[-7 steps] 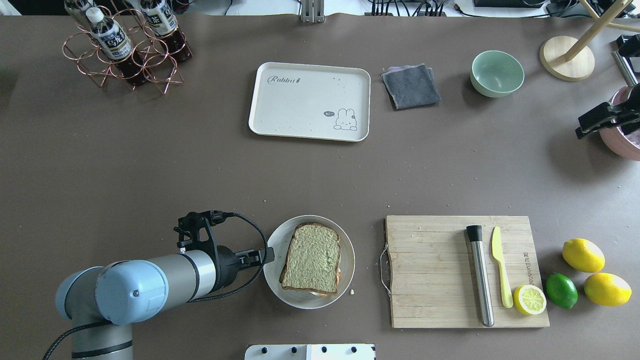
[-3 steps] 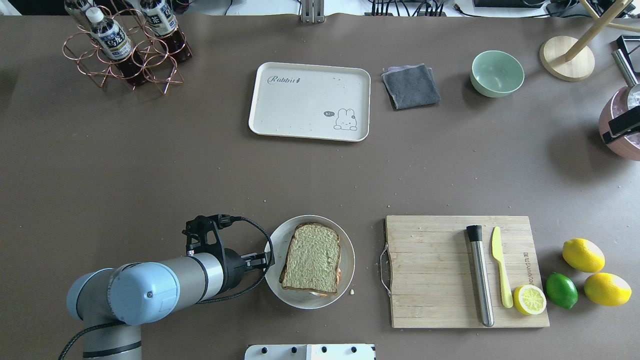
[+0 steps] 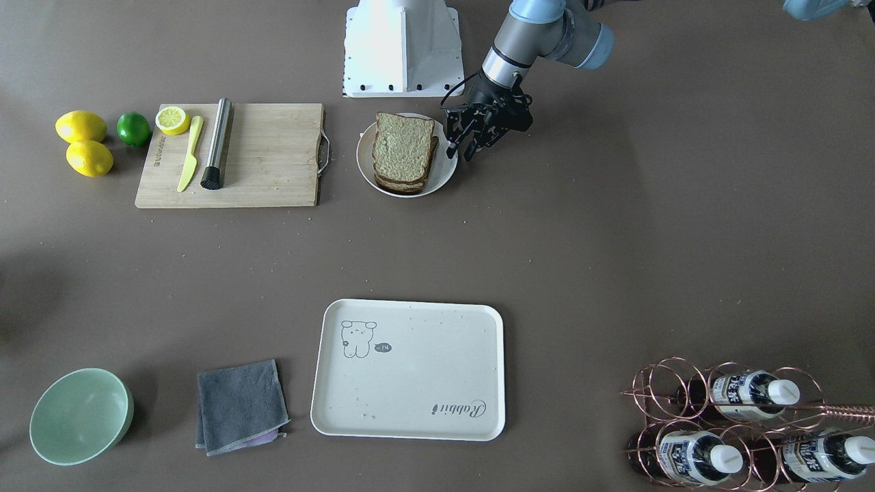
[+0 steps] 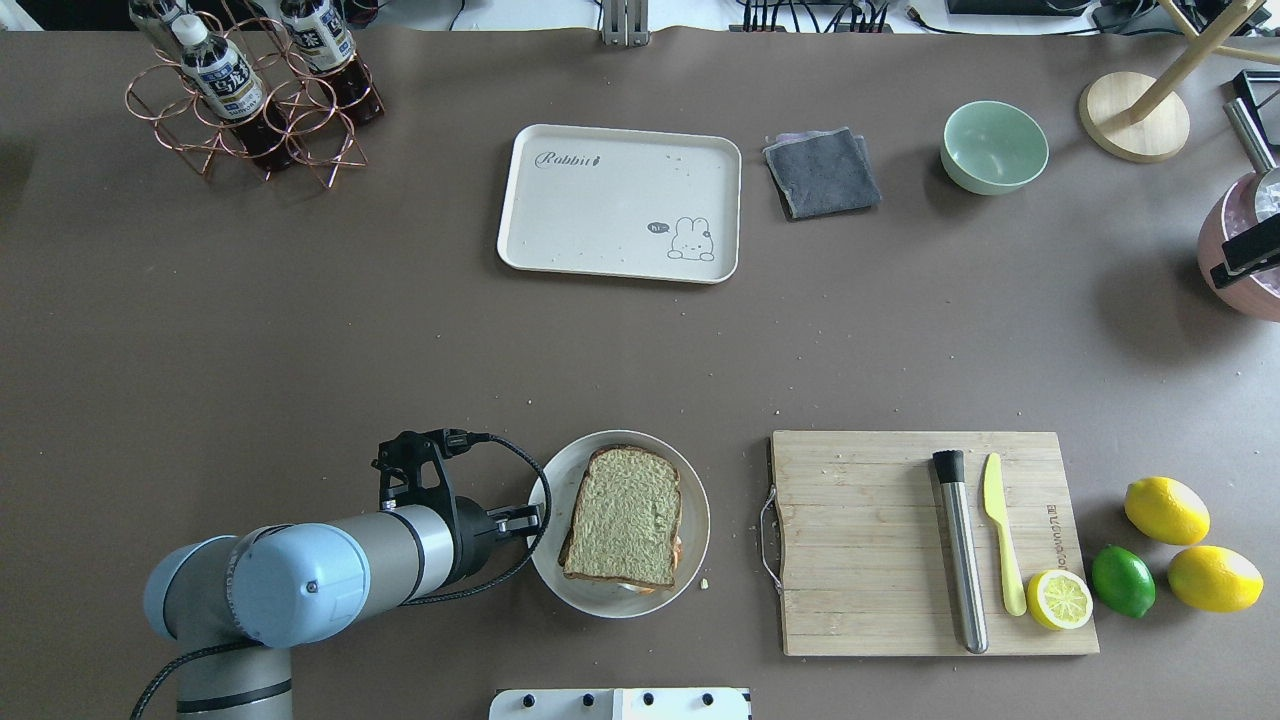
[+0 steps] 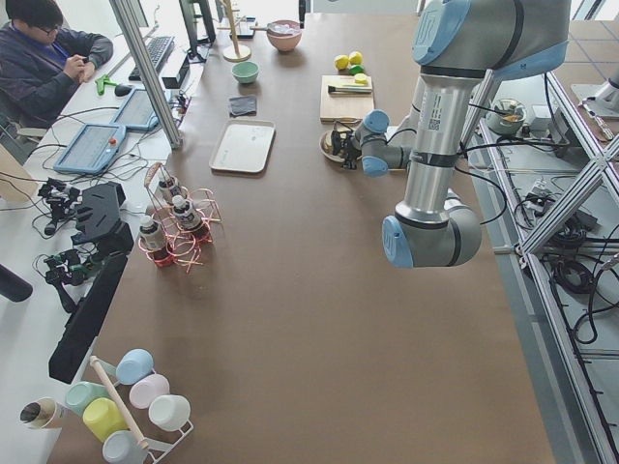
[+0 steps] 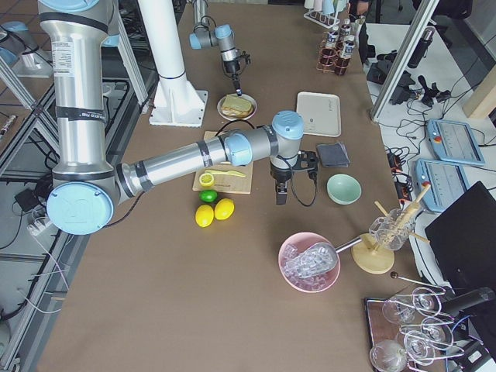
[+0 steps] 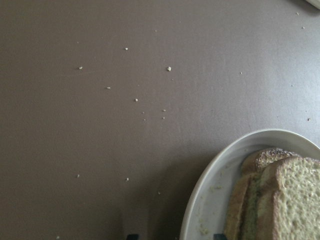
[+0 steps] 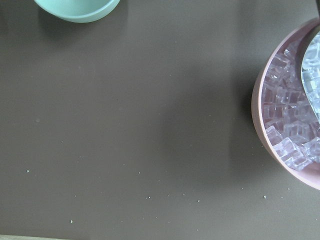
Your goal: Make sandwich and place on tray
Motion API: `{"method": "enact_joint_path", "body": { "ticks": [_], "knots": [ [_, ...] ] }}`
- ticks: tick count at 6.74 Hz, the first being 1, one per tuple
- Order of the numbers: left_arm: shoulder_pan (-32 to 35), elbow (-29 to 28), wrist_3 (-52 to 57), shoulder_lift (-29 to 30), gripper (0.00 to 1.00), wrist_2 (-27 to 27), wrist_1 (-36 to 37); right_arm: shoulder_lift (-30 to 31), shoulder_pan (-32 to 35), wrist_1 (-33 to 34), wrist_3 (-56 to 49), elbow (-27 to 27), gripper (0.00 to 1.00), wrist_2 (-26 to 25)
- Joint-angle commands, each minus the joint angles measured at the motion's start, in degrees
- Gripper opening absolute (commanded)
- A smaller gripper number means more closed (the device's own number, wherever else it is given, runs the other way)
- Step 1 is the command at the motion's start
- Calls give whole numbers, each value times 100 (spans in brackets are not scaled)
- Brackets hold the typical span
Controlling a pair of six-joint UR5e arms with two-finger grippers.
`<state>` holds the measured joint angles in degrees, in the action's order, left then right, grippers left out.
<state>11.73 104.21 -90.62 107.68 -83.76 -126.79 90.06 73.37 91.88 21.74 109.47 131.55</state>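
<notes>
The filling of the sandwich (image 4: 622, 515) is mostly hidden under its top slice; the overhead view's right edge crops the right claw (image 4: 1242, 260).

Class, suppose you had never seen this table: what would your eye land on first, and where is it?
The sandwich on its white plate at the robot's edge of the table, with the left claw open at the plate's rim. Then the cream tray far across the table, and the bright lemons beside the board.
</notes>
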Motion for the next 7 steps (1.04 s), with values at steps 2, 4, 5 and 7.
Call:
{"method": "enact_joint_path", "body": {
  "ticks": [2,4,5,7],
  "knots": [
    [-4,-14,9,60,8,0,5,3,81,-4,-3,-40,100,2],
    [4,-14,18,60,0,0,5,47,90,-13,-3,-40,100,2],
    [31,20,18,69,0,-9,5,56,90,-13,-3,-40,100,2],
    [328,82,209,147,0,-105,14,99,90,-13,-3,-40,100,2]
  ]
}}
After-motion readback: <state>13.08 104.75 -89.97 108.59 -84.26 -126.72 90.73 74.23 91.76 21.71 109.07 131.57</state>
